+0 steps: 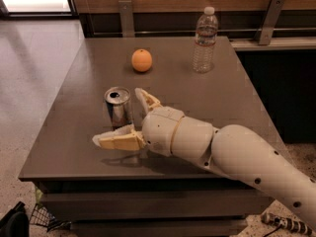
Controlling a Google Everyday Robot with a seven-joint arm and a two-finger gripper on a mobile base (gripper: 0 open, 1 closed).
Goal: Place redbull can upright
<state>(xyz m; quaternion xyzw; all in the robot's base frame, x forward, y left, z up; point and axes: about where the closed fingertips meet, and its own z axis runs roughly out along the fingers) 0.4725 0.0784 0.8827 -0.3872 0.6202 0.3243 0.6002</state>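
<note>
The redbull can (118, 108) stands upright on the dark table (222, 98), left of centre, with its silver pull-tab top facing up. My gripper (118, 116) is open around the can. One finger (146, 99) sits behind and to the right of the can, the other (116, 140) lies in front of it near the table surface. Neither finger clearly presses on the can. My white arm reaches in from the lower right.
An orange (141, 60) lies toward the back of the table. A clear water bottle (205, 39) with a white cap stands at the back right. The table's front edge (128, 174) is close below the gripper. A wooden wall rail runs behind.
</note>
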